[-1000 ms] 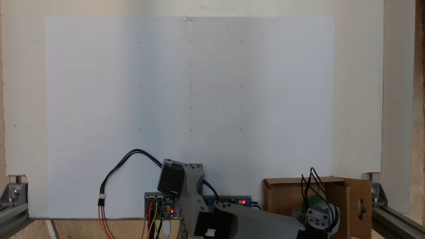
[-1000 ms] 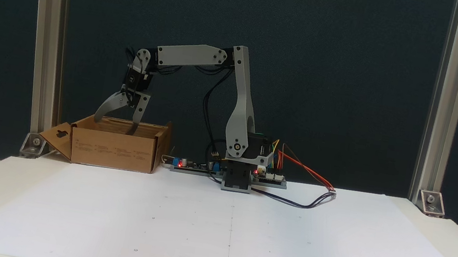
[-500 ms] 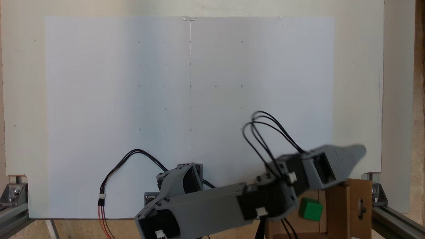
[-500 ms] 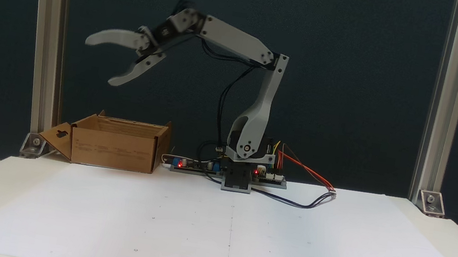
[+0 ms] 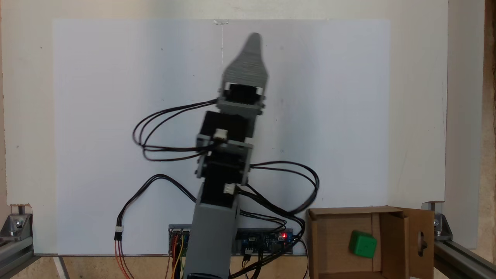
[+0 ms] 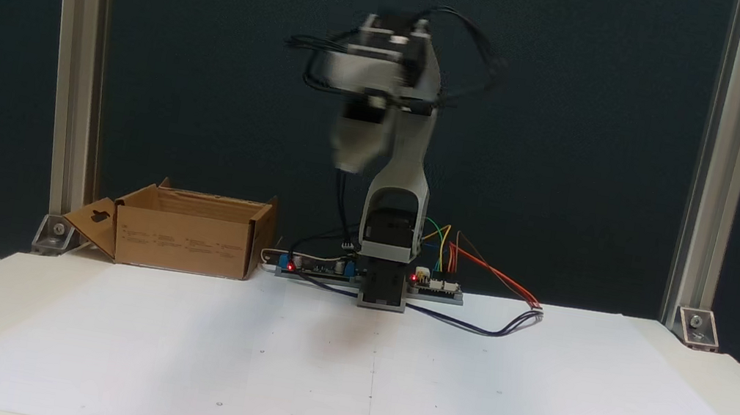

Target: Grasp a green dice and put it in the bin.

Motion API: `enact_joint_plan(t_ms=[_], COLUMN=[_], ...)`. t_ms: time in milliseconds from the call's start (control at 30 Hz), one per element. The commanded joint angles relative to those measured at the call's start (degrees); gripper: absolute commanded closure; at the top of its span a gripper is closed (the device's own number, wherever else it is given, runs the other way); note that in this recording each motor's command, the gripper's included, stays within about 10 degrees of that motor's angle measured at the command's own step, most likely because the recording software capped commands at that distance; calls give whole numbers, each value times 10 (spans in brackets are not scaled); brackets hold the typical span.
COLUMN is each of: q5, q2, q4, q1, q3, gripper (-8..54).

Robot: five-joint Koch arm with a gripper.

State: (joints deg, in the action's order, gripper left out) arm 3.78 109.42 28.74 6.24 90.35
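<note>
The green dice (image 5: pixel 362 244) lies on the floor of the bin (image 5: pixel 314 240), a brown cardboard box at the lower right of a fixed view. From the front, the bin (image 6: pixel 186 241) stands at the left with its handle-hole flap folded out, and the dice is hidden inside. My gripper (image 5: pixel 254 40) is high above the middle of the white paper, far from the bin. From above one jaw covers the other. From the front the gripper (image 6: pixel 350 152) is a blur pointing toward the camera, with nothing seen in it.
A large white paper sheet (image 5: pixel 116 116) with small marks covers the table. The arm's base and lit circuit boards (image 6: pixel 435 288) sit at the table's back edge, with looping black cables (image 5: pixel 162 182). Aluminium posts (image 6: pixel 67 78) stand at both back corners.
The arm lifted out of the bin, leaving the green dice inside, then swung away from the bin to above the middle of the paper. The dice has not moved in the last half second.
</note>
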Motion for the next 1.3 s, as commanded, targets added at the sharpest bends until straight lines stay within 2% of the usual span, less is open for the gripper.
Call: enact_joint_plan(t_ms=[0,233,433,633,1267], q5=[-25,-25,-23,-16,-13], q2=[30,130,258,265,265], q4=[-74,-256,-404,-552,-996], q1=[-71,-80,-75,-42,-37], q3=[19,216,402,541,819], gripper=[5,7,6,18,24])
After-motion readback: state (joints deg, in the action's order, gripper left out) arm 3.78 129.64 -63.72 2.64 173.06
